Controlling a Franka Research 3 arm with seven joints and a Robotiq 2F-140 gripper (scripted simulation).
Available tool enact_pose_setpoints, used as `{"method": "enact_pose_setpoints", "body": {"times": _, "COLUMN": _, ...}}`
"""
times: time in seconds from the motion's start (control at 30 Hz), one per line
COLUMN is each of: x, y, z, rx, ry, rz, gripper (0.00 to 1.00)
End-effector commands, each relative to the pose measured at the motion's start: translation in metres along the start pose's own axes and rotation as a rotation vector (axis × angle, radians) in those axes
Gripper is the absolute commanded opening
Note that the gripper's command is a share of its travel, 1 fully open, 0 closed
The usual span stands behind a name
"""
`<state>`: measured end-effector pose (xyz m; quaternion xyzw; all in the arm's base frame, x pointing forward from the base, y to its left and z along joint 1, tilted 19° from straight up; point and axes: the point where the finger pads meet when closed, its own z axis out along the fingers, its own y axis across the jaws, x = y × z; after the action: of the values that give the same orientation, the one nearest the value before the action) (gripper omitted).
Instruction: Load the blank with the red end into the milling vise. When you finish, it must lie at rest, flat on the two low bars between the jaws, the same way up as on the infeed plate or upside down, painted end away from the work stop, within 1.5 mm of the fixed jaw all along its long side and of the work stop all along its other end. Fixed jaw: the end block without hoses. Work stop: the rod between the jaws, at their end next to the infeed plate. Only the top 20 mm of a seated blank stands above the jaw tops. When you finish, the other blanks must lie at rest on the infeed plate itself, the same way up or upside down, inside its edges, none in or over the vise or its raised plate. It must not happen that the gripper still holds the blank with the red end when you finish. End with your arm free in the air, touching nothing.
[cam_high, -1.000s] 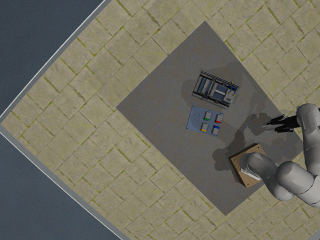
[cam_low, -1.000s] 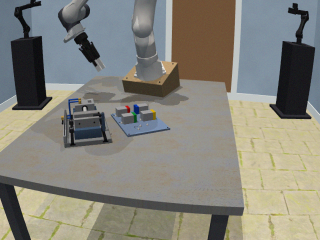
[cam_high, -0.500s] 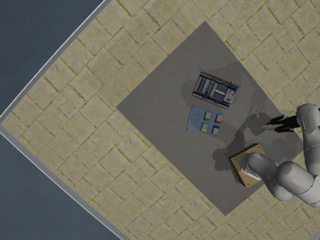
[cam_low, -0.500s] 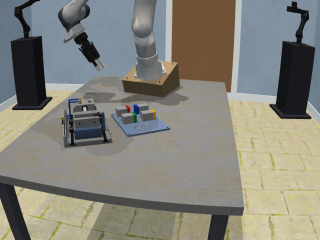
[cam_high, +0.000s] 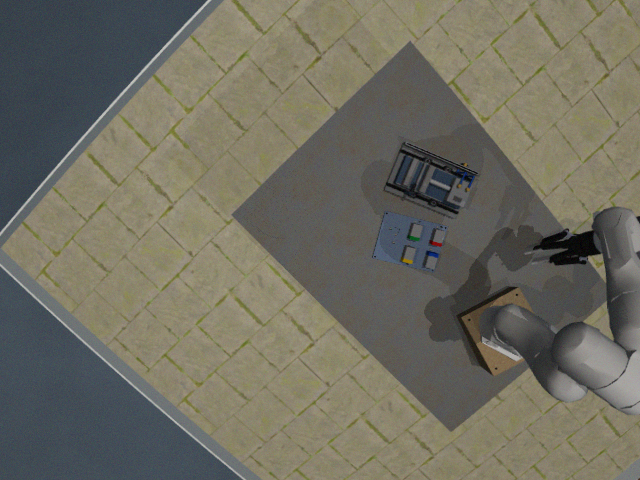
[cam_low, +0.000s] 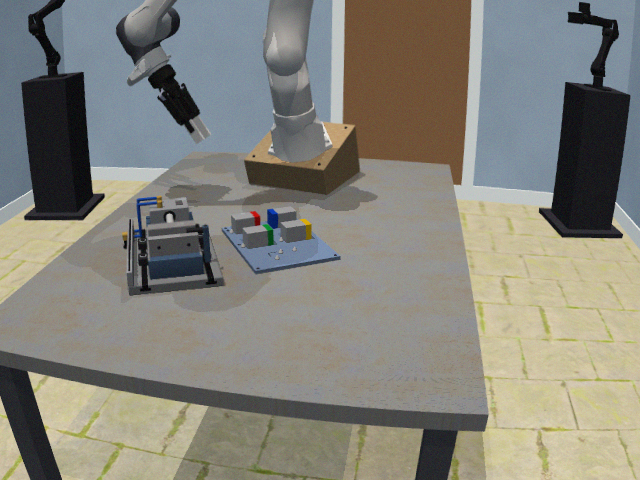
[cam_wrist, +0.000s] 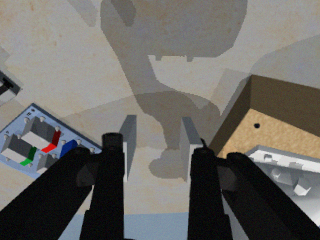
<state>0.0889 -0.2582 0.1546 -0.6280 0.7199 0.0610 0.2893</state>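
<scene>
The blank with the red end (cam_high: 437, 237) lies flat on the blue infeed plate (cam_high: 410, 242), in its corner nearest the vise and the arm; it also shows in the exterior view (cam_low: 245, 221) and small in the wrist view (cam_wrist: 52, 142). The milling vise (cam_high: 433, 177) stands beside the plate, its jaws empty (cam_low: 168, 242). My gripper (cam_high: 532, 249) (cam_low: 199, 130) hangs high above the table's back left, well away from the plate. Its fingers stand narrowed but apart, with nothing between them.
Blanks with green (cam_high: 414, 231), yellow (cam_high: 408, 254) and blue (cam_high: 431, 259) ends lie on the same plate. The arm's wooden base (cam_low: 302, 160) stands at the back of the table. Black stands (cam_low: 54, 139) (cam_low: 589, 155) with small black robot arms flank the table.
</scene>
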Motion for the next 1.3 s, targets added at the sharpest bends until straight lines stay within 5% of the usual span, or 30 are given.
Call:
{"method": "enact_pose_setpoints", "body": {"times": 0.0, "x": 0.0, "y": 0.0, "z": 0.0, "rx": 0.0, "ry": 0.0, "rz": 0.0, "gripper": 0.25}}
{"method": "enact_pose_setpoints", "body": {"times": 0.03, "x": 0.0, "y": 0.0, "z": 0.0, "rx": 0.0, "ry": 0.0, "rz": 0.0, "gripper": 1.0}}
{"method": "enact_pose_setpoints", "body": {"times": 0.57, "x": 0.0, "y": 0.0, "z": 0.0, "rx": 0.0, "ry": 0.0, "rz": 0.0, "gripper": 1.0}}
{"method": "enact_pose_setpoints", "body": {"times": 0.73, "x": -0.03, "y": -0.021, "z": 0.005, "rx": -0.04, "ry": 0.152, "rz": -0.168, "gripper": 1.0}}
{"method": "enact_pose_setpoints", "body": {"times": 1.13, "x": -0.03, "y": -0.021, "z": 0.005, "rx": -0.04, "ry": 0.152, "rz": -0.168, "gripper": 1.0}}
{"method": "enact_pose_setpoints", "body": {"times": 1.27, "x": -0.055, "y": -0.038, "z": 0.008, "rx": -0.07, "ry": 0.267, "rz": -0.291, "gripper": 1.0}}
